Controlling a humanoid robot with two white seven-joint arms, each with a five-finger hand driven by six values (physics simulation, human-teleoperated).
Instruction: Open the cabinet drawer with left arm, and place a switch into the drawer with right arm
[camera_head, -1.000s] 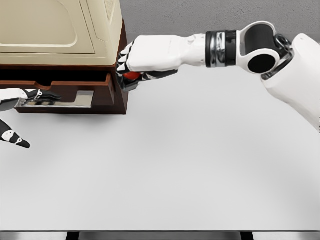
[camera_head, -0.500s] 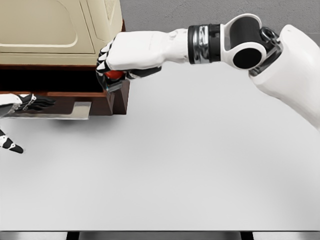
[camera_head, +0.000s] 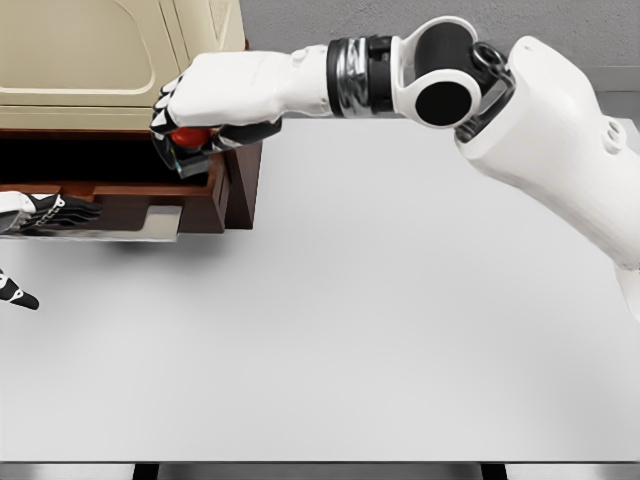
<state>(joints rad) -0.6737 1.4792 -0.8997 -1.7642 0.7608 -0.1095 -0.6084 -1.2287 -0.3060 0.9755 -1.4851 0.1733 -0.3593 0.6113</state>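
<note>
The right robot hand (camera_head: 195, 115) is closed around the switch (camera_head: 190, 138), a small object with a red part and a dark grey base. Its fingers (camera_head: 165, 118) are curled around the side of the switch, and both its red top and the dark base are visible under the palm. The hand and the switch are above the right end of the open drawer (camera_head: 200, 195), just over its inner side, and the switch does not yet lie on the drawer bottom. The right arm (camera_head: 520, 130) comes in from the right side and reaches across the surface (camera_head: 400, 330) to the cabinet (camera_head: 110, 60).

The cabinet stands at the far left of the surface. It has a cream upper part and a dark brown wooden lower part. The drawer is pulled out toward the robot, and its front panel has a grey metal handle (camera_head: 140, 222).

The left robot hand (camera_head: 40, 212) is at the left edge of the view, at the drawer handle. Its dark fingers lie along the handle and touch it. I cannot tell whether they really grip it. 1 separate fingertip (camera_head: 20, 295) of this hand is visible lower, over the surface.
</note>
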